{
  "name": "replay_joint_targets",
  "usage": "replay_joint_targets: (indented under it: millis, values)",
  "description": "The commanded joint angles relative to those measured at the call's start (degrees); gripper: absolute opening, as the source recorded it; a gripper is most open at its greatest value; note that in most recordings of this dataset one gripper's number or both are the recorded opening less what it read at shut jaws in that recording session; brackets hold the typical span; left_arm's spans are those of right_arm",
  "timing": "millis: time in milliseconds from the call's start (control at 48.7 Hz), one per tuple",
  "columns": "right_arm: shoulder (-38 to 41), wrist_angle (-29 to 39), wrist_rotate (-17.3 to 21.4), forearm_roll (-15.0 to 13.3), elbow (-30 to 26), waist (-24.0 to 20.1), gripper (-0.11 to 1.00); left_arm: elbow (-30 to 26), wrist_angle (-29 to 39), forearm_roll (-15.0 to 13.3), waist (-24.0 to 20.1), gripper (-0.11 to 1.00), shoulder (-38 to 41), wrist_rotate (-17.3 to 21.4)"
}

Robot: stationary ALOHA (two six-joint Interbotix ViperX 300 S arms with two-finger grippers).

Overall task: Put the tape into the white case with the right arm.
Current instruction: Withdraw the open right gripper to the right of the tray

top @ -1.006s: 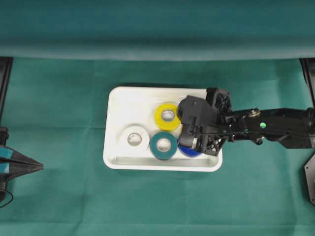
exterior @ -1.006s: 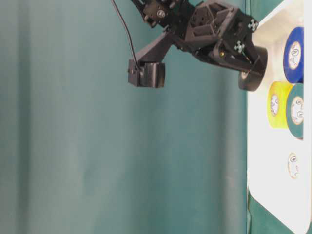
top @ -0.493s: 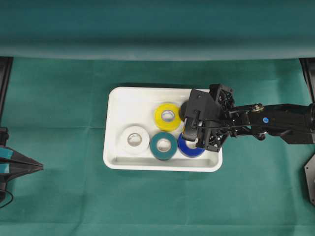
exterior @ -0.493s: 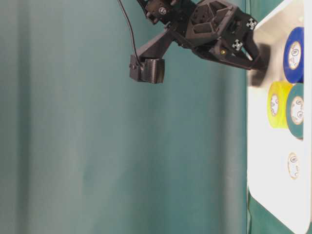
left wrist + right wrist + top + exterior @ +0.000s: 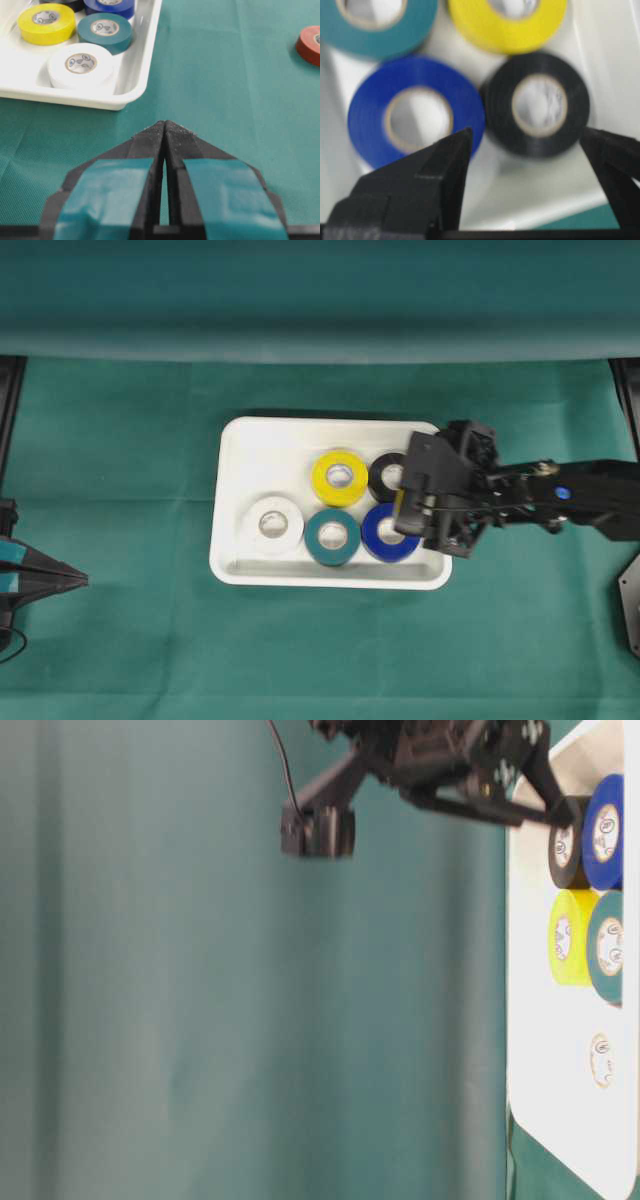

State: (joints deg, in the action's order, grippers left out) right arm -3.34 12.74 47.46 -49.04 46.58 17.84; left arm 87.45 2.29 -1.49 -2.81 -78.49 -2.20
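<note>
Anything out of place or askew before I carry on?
One red tape roll lies on the cloth, outside the white case. The five rolls in the case lie flat, none tilted or stacked.

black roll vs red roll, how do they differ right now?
Black roll lies in the white case, touching the blue roll, between the right pincer's open jaws. Red roll lies on the cloth, outside the case, alone. Both lie flat.
</note>
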Motion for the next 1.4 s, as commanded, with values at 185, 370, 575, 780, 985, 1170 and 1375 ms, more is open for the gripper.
replay_joint_targets:
  millis: [185, 370, 575, 780, 985, 1170, 1375]
  values:
    - [-11.9, -0.4, 0.2, 0.1, 8.6, 0.1, 0.61, -0.8, -0.5, 0.0, -0.1, 0.00, 0.4, 0.0]
    - [-20.1, -1.0, 0.3, 0.2, 14.6, 0.1, 0.61, -0.8, -0.5, 0.0, -0.1, 0.00, 0.4, 0.0]
    - [-22.2, -5.5, 0.3, 0.2, 17.5, 0.1, 0.61, -0.8, -0.5, 0.0, -0.1, 0.00, 0.4, 0.0]
    - [-21.2, -9.0, 0.2, 0.2, 18.6, -1.1, 0.61, -0.8, -0.5, -0.1, -0.1, 0.00, 0.4, 0.0]
    - [-22.5, -9.3, 0.2, 0.2, 21.3, -5.5, 0.61, -0.8, -0.5, 0.0, -0.1, 0.00, 0.4, 0.0]
    - [-25.6, -9.3, 0.2, 0.3, 24.2, -12.0, 0.60, -0.8, -0.6, -0.1, -0.1, 0.00, 0.4, 0.0]
    - [-30.1, -9.0, 0.2, 0.2, 27.3, -19.0, 0.60, -0.8, -0.6, 0.0, -0.1, 0.00, 0.4, 0.0]
